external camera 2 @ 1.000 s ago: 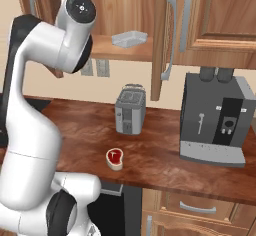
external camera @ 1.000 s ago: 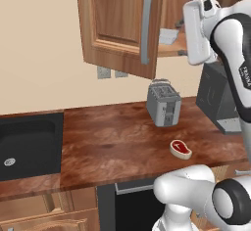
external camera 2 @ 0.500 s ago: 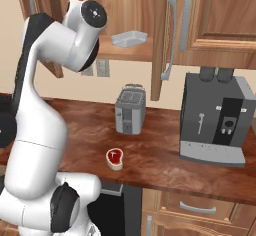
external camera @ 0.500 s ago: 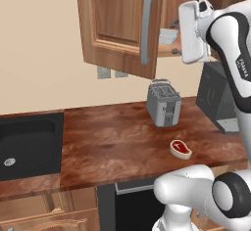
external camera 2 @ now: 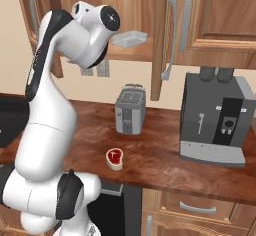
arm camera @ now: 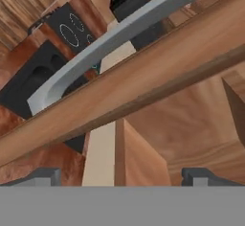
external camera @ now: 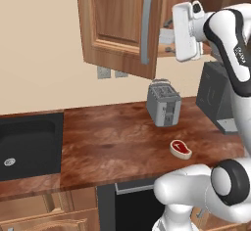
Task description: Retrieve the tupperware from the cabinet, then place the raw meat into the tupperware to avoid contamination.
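The tupperware sits on the open cabinet shelf above the toaster.

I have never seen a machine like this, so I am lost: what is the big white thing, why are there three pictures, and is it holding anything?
The white thing is a robot arm standing in a rendered kitchen. Two pictures come from cameras on its base, behind it to the left and to the right. The third comes from a camera on its hand, looking along the pincer, whose two dark tips stand wide apart with nothing between them.

On the wooden counter lie a silver toaster, a small red steak (the raw meat), and a black coffee machine. The cabinet above hangs open, and the tupperware, a shallow pale box, sits on its shelf. The arm is raised to that shelf.
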You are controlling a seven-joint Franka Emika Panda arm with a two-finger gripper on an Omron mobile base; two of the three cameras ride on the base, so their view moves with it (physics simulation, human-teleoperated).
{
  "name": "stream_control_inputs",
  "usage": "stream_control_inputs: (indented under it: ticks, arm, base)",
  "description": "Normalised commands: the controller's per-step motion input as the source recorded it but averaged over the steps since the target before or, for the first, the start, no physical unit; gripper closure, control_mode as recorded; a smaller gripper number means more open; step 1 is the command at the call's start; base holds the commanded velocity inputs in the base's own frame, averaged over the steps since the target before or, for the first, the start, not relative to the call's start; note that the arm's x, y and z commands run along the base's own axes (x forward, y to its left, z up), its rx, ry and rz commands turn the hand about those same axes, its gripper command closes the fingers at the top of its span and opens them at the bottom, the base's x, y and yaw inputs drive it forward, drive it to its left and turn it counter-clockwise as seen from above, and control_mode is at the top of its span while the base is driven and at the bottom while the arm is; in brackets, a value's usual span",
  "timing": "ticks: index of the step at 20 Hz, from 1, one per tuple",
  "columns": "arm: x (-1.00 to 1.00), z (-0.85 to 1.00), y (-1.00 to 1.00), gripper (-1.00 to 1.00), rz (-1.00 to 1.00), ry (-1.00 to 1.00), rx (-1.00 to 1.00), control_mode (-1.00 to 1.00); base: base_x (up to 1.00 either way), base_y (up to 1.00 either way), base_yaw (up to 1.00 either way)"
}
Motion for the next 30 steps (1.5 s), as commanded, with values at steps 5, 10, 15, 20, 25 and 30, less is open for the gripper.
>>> stream_control_inputs:
  ticks: [5,10,15,20,25,30]
  arm:
    - [0.16,-0.01,0.12,-1.0,0.1,0.0,0.02,-1.0]
    - [0.01,0.0,0.25,-1.0,0.08,0.0,0.0,-1.0]
    - [-0.01,0.0,0.35,-1.0,0.05,0.01,0.0,-1.0]
    - [-0.09,0.0,0.42,-1.0,0.03,0.01,0.0,-1.0]
    - [-0.22,0.0,0.42,-1.0,0.03,0.0,0.0,-1.0]
    - [-0.34,0.0,0.39,-1.0,0.04,0.0,0.0,-1.0]
  base:
    - [0.0,0.0,0.0]
    - [0.0,0.0,0.0]
    - [0.0,0.0,0.0]
    - [0.0,0.0,0.0]
    - [0.0,0.0,0.0]
    - [0.0,0.0,0.0]
